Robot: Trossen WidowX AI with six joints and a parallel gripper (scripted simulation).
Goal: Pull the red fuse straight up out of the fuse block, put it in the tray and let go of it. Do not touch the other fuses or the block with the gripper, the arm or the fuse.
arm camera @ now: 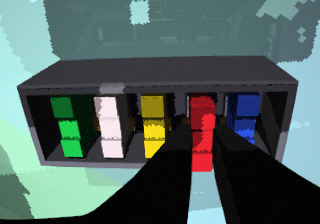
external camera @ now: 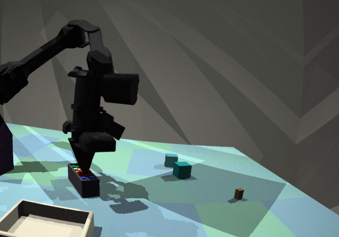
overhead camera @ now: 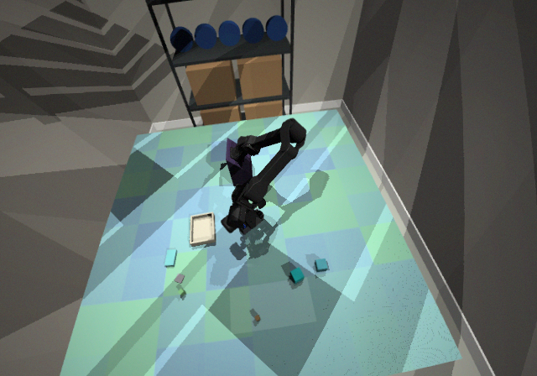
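Above the fuse block (external camera: 90,188) (arm camera: 165,73), pincer (external camera: 86,172) (arm camera: 200,134) clenched on unlabelled-looking red fuse (external camera: 81,172) (arm camera: 202,139).

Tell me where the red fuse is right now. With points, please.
In the wrist view, the red fuse (external camera: 81,172) (arm camera: 202,146) is clamped in the tool (external camera: 86,172) (arm camera: 200,134), right of center, between the yellow fuse (arm camera: 153,129) and the blue fuse (arm camera: 246,109), above the fuse block (external camera: 90,188) (arm camera: 165,74).
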